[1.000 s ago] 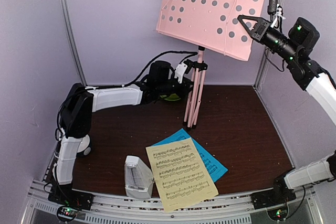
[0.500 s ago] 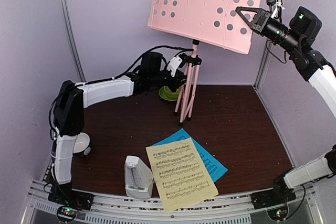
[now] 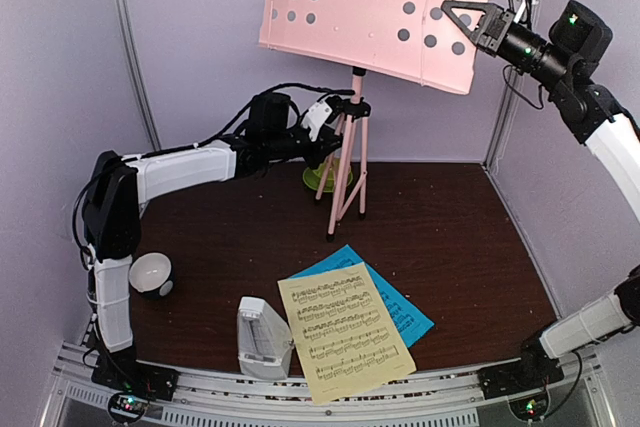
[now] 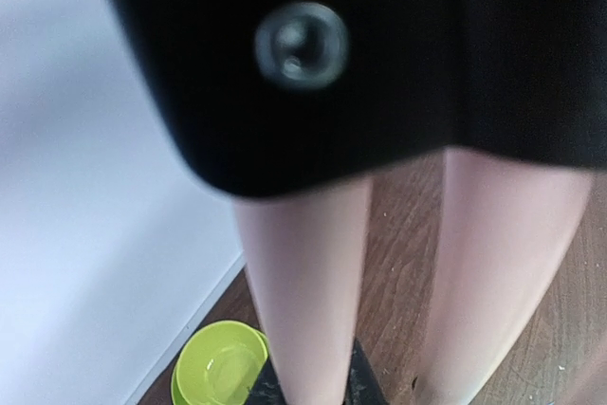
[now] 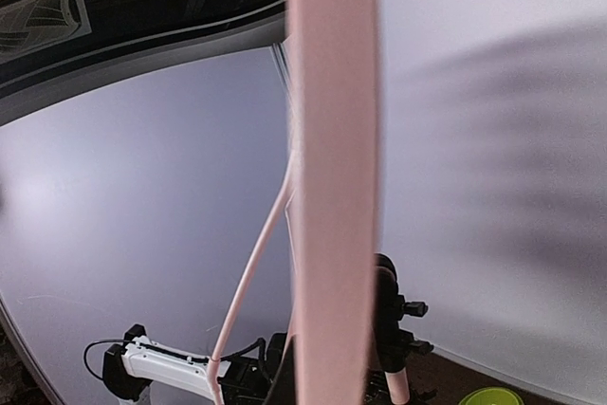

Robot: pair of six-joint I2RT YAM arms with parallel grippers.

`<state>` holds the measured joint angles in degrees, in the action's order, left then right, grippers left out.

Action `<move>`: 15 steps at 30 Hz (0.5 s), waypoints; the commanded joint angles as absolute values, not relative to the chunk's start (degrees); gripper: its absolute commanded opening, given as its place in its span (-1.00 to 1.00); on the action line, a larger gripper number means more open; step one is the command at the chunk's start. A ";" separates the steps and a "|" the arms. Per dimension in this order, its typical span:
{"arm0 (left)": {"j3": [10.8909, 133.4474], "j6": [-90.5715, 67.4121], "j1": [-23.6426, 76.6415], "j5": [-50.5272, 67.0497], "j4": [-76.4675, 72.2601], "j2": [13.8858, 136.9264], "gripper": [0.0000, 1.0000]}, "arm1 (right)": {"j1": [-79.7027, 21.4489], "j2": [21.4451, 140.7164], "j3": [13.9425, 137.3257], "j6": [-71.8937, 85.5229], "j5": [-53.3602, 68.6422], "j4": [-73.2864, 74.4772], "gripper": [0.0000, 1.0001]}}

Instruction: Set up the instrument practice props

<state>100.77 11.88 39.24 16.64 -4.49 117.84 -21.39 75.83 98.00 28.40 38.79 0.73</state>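
The pink music stand stands at the back middle, its hole-punched panel (image 3: pixel 375 7) high up and its tripod legs (image 3: pixel 343 187) reaching down to the brown table. My left gripper (image 3: pixel 335 132) is shut on the stand just under the black hub. In the left wrist view the pink legs (image 4: pixel 303 291) fill the picture below the black hub. My right gripper (image 3: pixel 452 15) is shut on the panel's right edge (image 5: pixel 332 187). The yellow page (image 3: pixel 345 337) lies over the blue page (image 3: pixel 408 315) near the front. The white-grey metronome (image 3: pixel 262 339) stands to their left.
A green bowl on a saucer (image 3: pixel 318 179) (image 4: pixel 220 364) sits just behind the stand's legs by the back wall. A small white-and-black bowl (image 3: pixel 152 273) lies at the left beside my left arm. Lilac walls close the back and both sides.
Both grippers have carried the stand left and a little farther back. Its legs now stand spread. The left arm has stretched out, uncovering the white-and-black bowl and green bowl.
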 commanded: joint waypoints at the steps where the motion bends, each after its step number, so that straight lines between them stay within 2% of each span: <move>1: 99.15 18.13 37.12 11.30 -7.91 117.75 -1.00 | -22.70 74.30 100.02 29.93 38.51 -11.86 -1.00; 11: 91.68 14.67 36.04 8.64 -12.66 117.04 -1.00 | -26.44 77.71 99.00 24.88 39.68 -9.41 -1.00; 12: 91.67 14.71 35.97 8.89 -12.57 117.11 -1.00 | -26.45 77.43 98.40 24.67 39.63 -9.41 -0.97; 15: 91.94 14.91 35.96 9.22 -12.21 117.41 -1.00 | -26.54 76.68 95.81 24.31 39.02 -9.59 -0.68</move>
<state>92.16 10.22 37.08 14.22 -10.85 117.86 -25.36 80.84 96.86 25.19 36.60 -0.93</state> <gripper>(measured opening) 0.126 0.080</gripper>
